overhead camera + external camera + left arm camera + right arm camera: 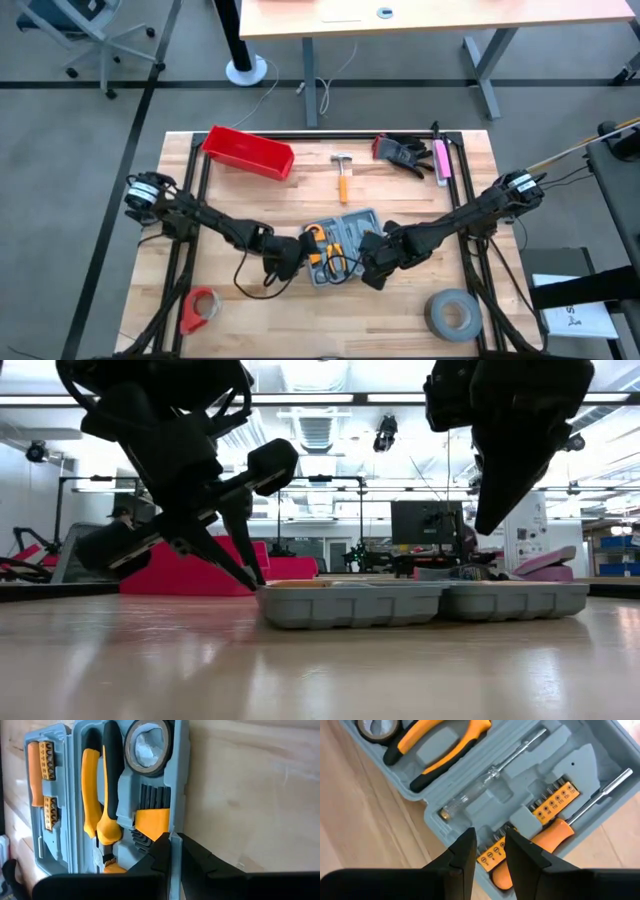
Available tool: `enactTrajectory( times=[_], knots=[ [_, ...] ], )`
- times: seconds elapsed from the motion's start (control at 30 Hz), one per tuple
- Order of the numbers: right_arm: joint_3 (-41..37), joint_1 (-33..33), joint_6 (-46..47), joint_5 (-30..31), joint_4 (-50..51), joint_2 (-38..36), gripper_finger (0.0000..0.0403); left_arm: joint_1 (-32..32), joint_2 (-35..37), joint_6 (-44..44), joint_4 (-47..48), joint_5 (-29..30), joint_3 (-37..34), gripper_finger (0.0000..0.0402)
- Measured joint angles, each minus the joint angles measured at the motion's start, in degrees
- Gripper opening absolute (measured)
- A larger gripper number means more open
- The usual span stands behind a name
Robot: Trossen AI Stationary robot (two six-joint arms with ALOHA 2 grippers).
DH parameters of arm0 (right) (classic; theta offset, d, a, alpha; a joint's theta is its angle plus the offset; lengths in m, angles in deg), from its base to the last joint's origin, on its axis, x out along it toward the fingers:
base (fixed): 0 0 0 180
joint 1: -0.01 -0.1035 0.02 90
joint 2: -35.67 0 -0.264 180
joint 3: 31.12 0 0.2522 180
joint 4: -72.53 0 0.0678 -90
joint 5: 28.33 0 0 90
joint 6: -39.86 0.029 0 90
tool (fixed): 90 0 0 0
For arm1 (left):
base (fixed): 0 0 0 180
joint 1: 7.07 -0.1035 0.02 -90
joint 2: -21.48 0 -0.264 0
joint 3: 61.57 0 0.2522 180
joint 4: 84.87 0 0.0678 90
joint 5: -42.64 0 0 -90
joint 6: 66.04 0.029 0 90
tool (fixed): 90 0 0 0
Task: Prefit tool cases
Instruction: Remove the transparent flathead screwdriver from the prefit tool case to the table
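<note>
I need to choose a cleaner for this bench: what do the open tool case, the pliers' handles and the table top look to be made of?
The tool case looks like matt grey-blue moulded plastic, going by its rounded tool-shaped recesses. The pliers' handles seem to be coated in a smooth orange and black plastic or rubber; I can't tell which. The table top looks like pale wood, with visible plank seams and a slight sheen.

Both arms are finished matte black, silver-white collars at the bases, black cables trailed alongside, pincer fingers tapered to points.
</note>
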Motion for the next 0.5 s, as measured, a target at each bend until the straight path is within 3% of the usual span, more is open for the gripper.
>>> enactTrajectory(
  times=[0.5],
  knots=[
    [1.41, 0.13, 9.95, 1.42, -1.88, -0.01, 0.0087, -0.4, 0.61, 10.12, 1.55, -1.43, -0.04, 0.0018]
  ],
)
